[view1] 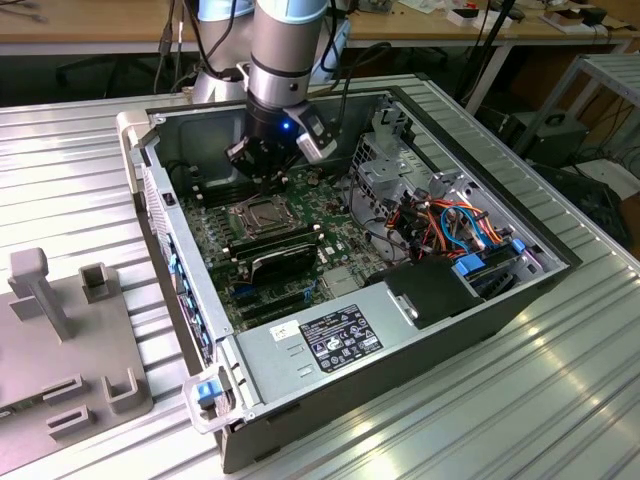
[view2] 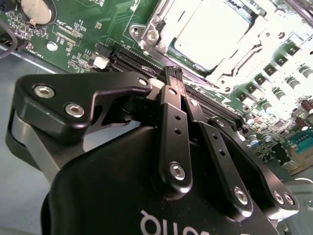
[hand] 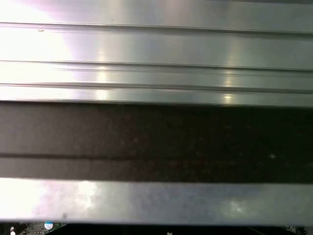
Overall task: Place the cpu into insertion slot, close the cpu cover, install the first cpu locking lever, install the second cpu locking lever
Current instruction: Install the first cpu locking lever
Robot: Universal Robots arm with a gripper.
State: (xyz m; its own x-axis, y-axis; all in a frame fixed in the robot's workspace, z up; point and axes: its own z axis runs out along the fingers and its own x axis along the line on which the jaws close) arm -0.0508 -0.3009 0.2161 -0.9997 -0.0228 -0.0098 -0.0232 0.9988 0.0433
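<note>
Hanging low inside the open computer case [view1: 200, 300], the gripper [view2: 174, 74] has its two black fingers [view2: 172, 117] pressed together, tips meeting, nothing visible between them. Tips sit just over the long black card slots [view2: 131, 55] that run alongside the insertion slot [view2: 142, 32], near its edge but not on it.

The cpu [view2: 210, 29] is already lying flat in the socket, silvery top up. The cpu cover [view2: 244, 54] looks folded down around it (judging from the frame hugging the chip). Can't tell whether either locking lever is latched.

Key relation: in the exterior view the insertion slot [view1: 255, 215] lies just camera-ward of the gripper [view1: 262, 160], close by, with the card slots' long axis parallel to the nearest socket edge.

Room: green circuit board [view1: 330, 215] is open around the socket. The drive cage [view1: 395, 160] and cable bundle [view1: 450, 225] crowd the exterior view's right, and the case wall stands near behind the arm. The power supply [view1: 330, 335] is well apart. The ribbed metal table [view1: 560, 400] surrounds the case.
</note>
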